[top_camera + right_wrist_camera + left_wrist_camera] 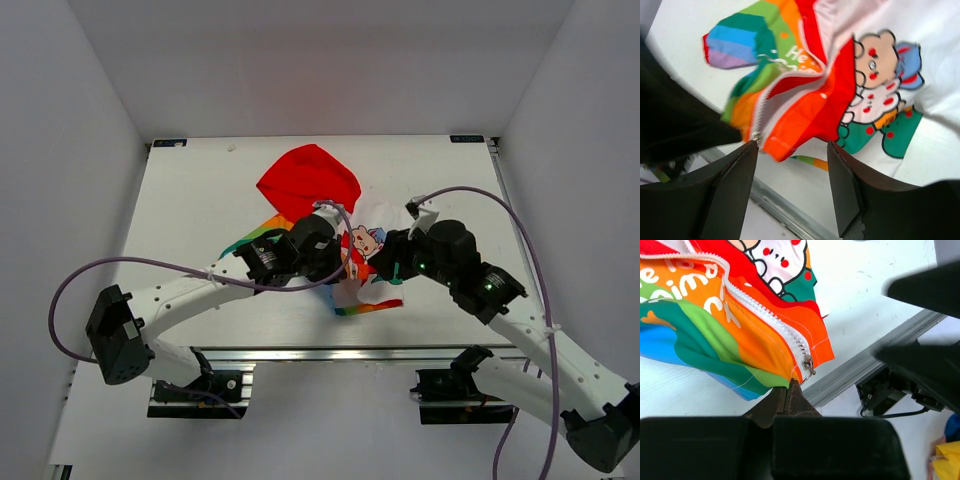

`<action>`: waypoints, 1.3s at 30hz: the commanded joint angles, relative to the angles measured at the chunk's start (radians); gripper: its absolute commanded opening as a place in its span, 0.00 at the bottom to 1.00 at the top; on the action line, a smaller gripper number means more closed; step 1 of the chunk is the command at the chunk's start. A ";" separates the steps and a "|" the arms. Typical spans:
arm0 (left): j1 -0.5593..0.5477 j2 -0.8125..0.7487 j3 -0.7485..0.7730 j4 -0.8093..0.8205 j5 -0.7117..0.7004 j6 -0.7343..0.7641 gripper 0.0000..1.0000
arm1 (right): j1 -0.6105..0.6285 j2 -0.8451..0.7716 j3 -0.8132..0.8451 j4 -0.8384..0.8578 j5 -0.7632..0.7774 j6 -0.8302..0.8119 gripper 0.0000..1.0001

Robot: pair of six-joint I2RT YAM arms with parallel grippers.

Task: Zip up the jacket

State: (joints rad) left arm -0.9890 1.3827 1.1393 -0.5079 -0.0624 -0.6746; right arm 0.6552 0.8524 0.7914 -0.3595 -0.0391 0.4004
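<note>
Red hood (308, 180) cloth spreads toward 12 o'clock on the white table (190, 210). The rest of the jacket (375, 215) lies just below it near the table's middle, with the white cartoon-printed body toward 3 o'clock and a rainbow-striped panel (258, 233) toward 9 o'clock. A striped strip of hem (367, 307) points to 6 o'clock, close to the metal rail (330, 353) at the near edge. Both arms reach in over the lower part of the garment, one from 8 o'clock and one from 4 o'clock. In the left wrist view, the left pincer (789, 390) has its fingers pressed together, pinching the orange corner of the jacket's hem and lifting it off the table. The metal zip slider (808, 364) hangs just at 1 o'clock of that grip, at the bottom end of the white zip teeth (760, 315), which run away toward 10 o'clock. In the right wrist view, the right pincer (792, 146) is spread wide and grips nothing, its two dark fingers (845, 190) on either side of the raised orange hem. The slider is just above the finger at 9 o'clock, and the bear print (875, 65) lies toward 1 o'clock
</note>
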 commanded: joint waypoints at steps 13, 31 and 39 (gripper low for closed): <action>0.131 0.110 0.163 -0.198 0.249 -0.049 0.00 | 0.705 0.062 0.026 0.030 0.752 -0.578 0.64; 0.236 0.142 0.159 -0.185 0.470 -0.137 0.00 | 0.836 0.204 -0.202 0.494 0.969 -0.765 0.66; 0.240 0.139 0.162 -0.182 0.493 -0.143 0.00 | 0.817 0.293 -0.216 0.605 0.969 -0.811 0.64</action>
State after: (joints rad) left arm -0.7551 1.5318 1.2766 -0.6991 0.3935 -0.8127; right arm 1.4803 1.1290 0.5838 0.1257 0.8955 -0.3851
